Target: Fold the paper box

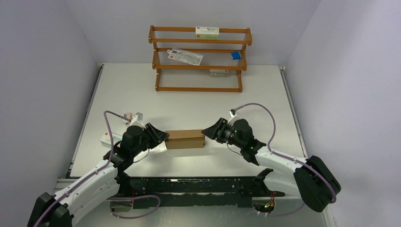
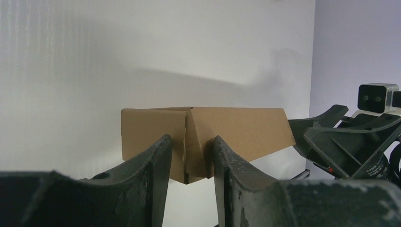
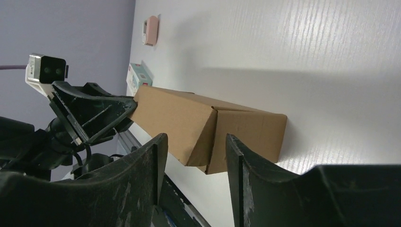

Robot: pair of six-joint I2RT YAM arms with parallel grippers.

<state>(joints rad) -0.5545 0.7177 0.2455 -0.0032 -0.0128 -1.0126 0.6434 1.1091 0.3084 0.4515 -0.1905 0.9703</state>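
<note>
Beside the paper box [image 1: 185,139], left claw [image 1: 163,137] and right claw [image 1: 206,132] point inward.

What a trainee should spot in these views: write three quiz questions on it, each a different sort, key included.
1. True or false: the paper box lies between the left gripper and the right gripper.
2. Where does the wooden rack stand? A: at the far edge of the table. B: beside the left arm's base. C: on top of the box.
3. Fill in: the small block on the rack's middle shelf is coloured ____.
Key: 1 true; 2 A; 3 blue.
</note>
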